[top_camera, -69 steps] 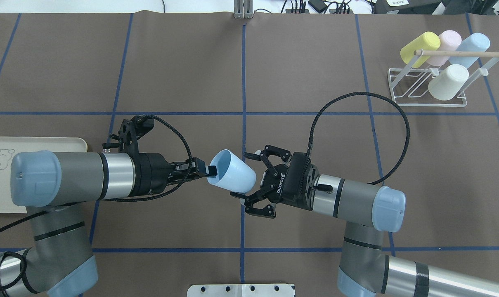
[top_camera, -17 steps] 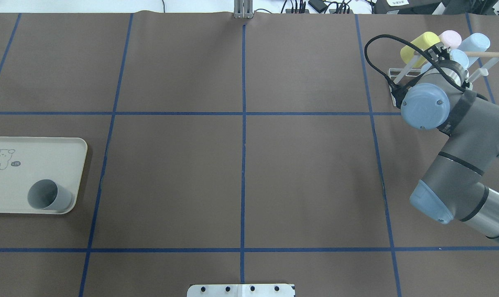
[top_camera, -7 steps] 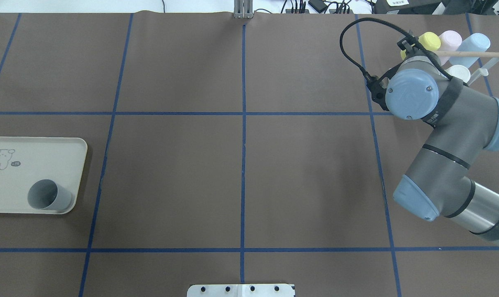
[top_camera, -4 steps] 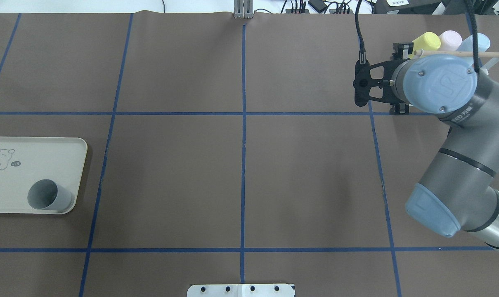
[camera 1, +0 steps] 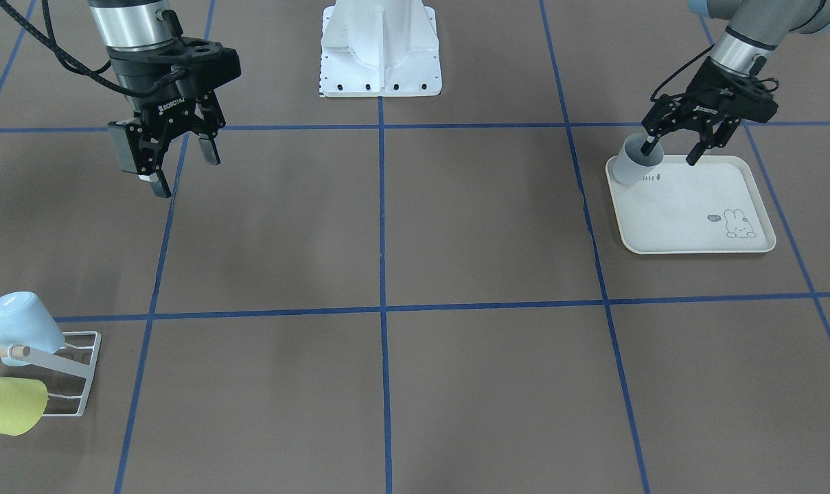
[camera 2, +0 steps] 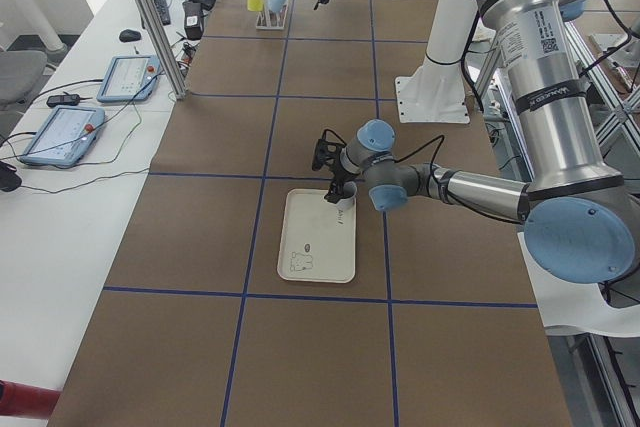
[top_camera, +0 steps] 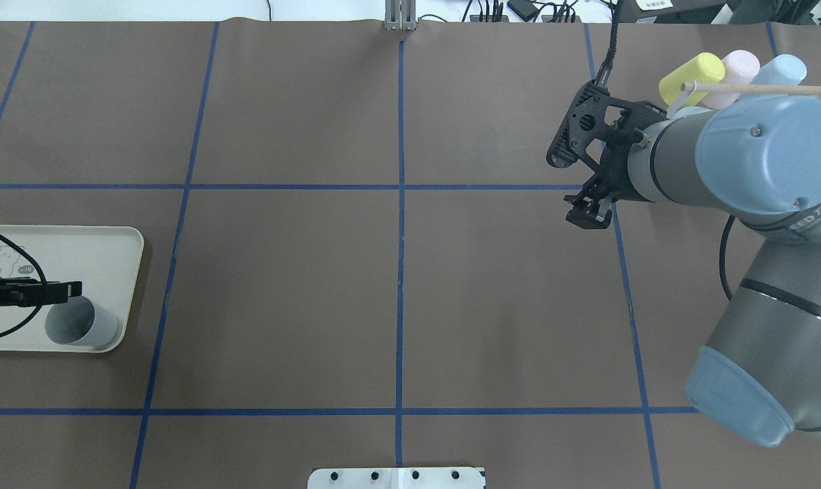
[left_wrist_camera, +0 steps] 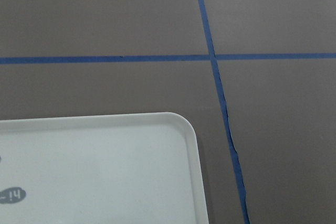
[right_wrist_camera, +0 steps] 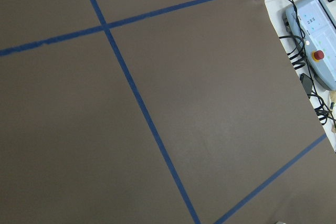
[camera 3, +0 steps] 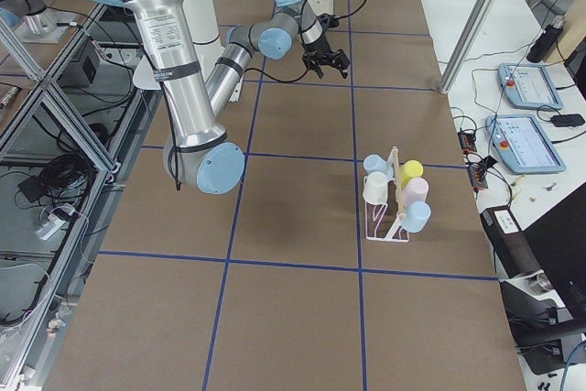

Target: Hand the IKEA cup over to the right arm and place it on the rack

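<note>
Grey cup (camera 1: 631, 168) under the left hand (camera 1: 670, 154); right hand (camera 1: 181, 171) well apart.
The cup stands mouth-up on the tray (camera 1: 689, 226), at the corner nearest the robot's base. The left hand's 2 fingers (camera 1: 694, 152) are spread wide, both tips still above the cup. The right hand hangs wide and empty over the tabletop, well apart from cup and rack (camera 1: 90, 374).

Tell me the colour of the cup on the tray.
The cup is grey; the overhead exterior view shows it best.

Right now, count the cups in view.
6. Five on the rack: yellow cup, pink cup, white cup, pale blue cup, second blue cup. A grey cup is on the tray. None seems hidden.
</note>
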